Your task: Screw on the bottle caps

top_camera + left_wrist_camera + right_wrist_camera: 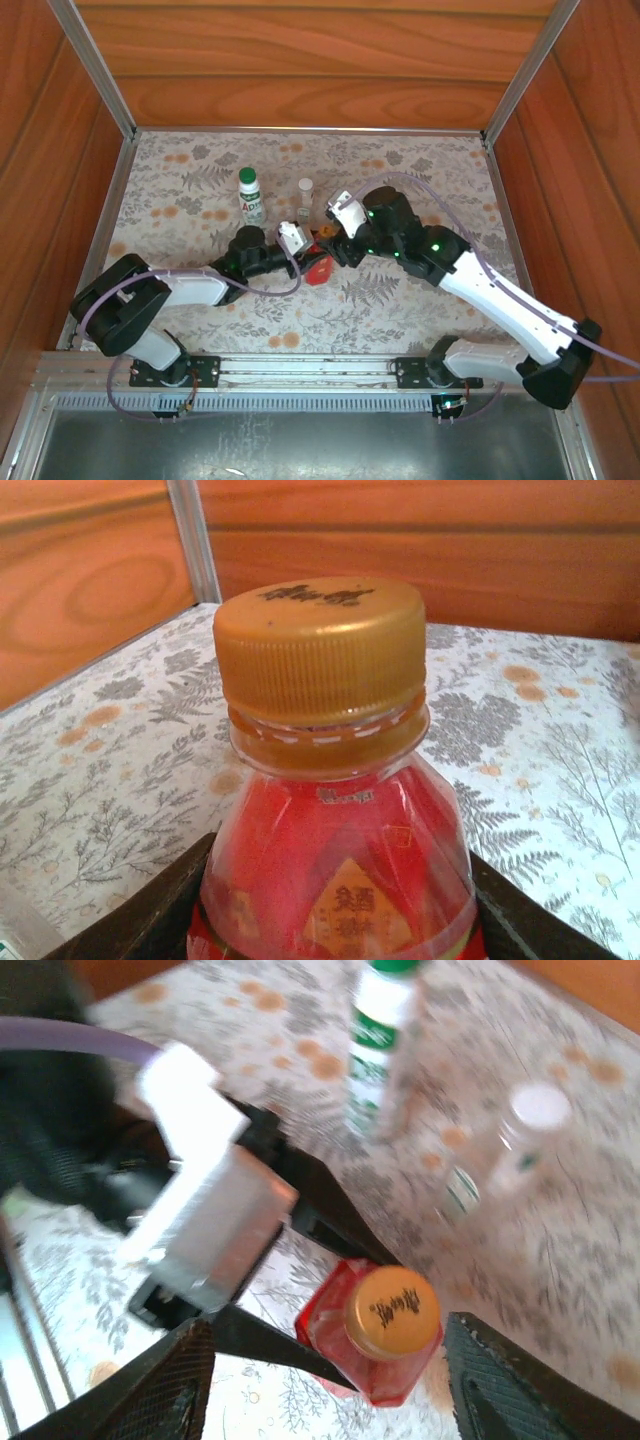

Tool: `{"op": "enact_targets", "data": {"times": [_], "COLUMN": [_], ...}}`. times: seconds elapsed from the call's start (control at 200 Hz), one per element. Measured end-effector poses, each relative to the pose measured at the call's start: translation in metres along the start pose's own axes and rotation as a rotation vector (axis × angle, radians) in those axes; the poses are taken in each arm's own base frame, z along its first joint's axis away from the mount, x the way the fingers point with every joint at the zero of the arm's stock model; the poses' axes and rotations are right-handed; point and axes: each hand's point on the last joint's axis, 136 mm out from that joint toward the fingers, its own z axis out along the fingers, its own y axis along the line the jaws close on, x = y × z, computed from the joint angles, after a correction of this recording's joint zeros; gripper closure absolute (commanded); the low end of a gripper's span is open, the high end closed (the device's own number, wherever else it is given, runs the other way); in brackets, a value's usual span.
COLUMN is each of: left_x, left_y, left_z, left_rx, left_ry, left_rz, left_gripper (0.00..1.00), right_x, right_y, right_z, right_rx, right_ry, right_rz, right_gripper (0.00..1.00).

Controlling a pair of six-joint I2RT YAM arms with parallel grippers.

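Note that the right end effector (332, 245) hangs directly above the upright red bottle (335, 1335) near mid-surface (420, 180), jaws wide astride the neck, while the left end effector (305, 262) clamps the bottle's body, with the orange cap (392, 1310) seated on top; the cap's dark print and the label's characters are unreadable.

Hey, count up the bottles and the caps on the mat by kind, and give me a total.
Bottles: 3 - white plastic bottle with green label, small clear bottle, red plastic bottle.
Caps: 3 - round green cap, round white cap, ribbed orange cap.
Total: 6.
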Motion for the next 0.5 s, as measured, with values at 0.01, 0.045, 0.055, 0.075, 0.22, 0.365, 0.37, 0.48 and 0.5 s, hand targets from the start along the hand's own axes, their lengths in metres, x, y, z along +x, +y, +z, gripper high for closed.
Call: {"op": "enact_targets", "data": {"times": [0.01,0.045,0.055,0.075,0.22,0.365,0.37,0.48,0.5], "left_x": [0.000,0.000,0.000,0.000,0.000,0.001,0.001,0.001,0.001], "left_y": [-0.001,-0.005,-0.007,-0.009,-0.026,-0.036,-0.036,-0.040,-0.040], "left_z": [-0.001,-0.004,-0.005,-0.007,-0.017,-0.021,-0.021,-0.022,-0.022], "left_rx": [0.004,0.018,0.024,0.033,0.108,0.156,0.156,0.176,0.178], "left_ry": [0.000,-0.003,-0.005,-0.007,-0.024,-0.035,-0.035,-0.041,-0.042], "left_rz": [0.005,0.023,0.033,0.045,0.144,0.213,0.214,0.239,0.242], "left_gripper": [0.48,0.48,0.48,0.48,0.48,0.48,0.48,0.48,0.48], "right_x": [-0.001,-0.004,-0.005,-0.005,0.003,0.010,0.011,0.015,0.016], "right_y": [0.002,0.008,0.009,0.012,0.029,0.031,0.031,0.029,0.028], "right_z": [-0.002,-0.008,-0.010,-0.012,-0.017,-0.007,-0.006,0.004,0.006], "right_rx": [-0.009,-0.036,-0.044,-0.060,-0.176,-0.272,-0.274,-0.322,-0.330], "right_ry": [-0.008,-0.027,-0.030,-0.029,0.048,0.172,0.175,0.260,0.277], "right_rz": [-0.018,-0.078,-0.099,-0.130,-0.376,-0.532,-0.534,-0.591,-0.603], "right_gripper": [0.30,0.29,0.29,0.29,0.32,0.37,0.37,0.43,0.44]}}
